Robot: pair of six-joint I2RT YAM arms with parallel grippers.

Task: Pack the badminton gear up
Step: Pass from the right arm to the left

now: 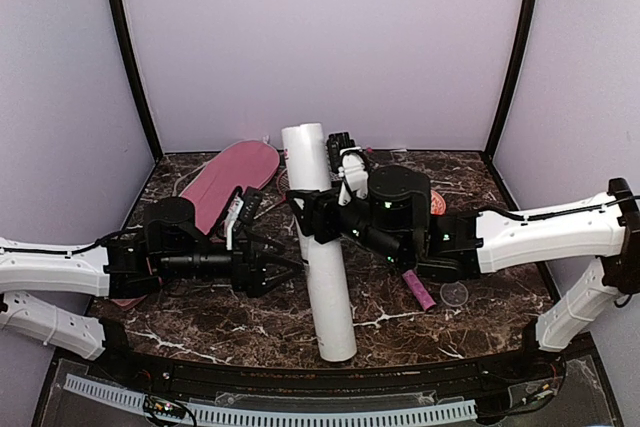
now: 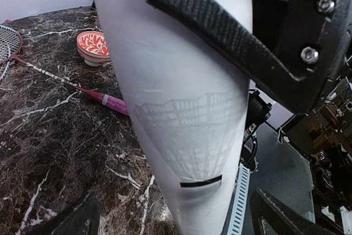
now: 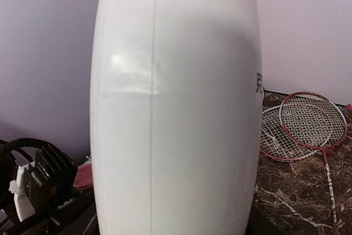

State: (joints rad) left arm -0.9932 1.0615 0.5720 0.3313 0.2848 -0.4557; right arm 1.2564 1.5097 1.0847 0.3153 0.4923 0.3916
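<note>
A tall white tube stands upright in the middle of the table. My right gripper is shut on its upper half from the right, and the tube fills the right wrist view. My left gripper is open, with its fingertips just left of the tube lower down. Two red-framed rackets lie overlapping on the table behind. One pink racket handle shows under the right arm. The long pink bag lies at the back left.
A red-and-white patterned bowl sits beyond the racket shaft. A small clear disc lies beside the pink handle. Pale purple walls close the table at the back and sides. A slotted white rail runs along the near edge.
</note>
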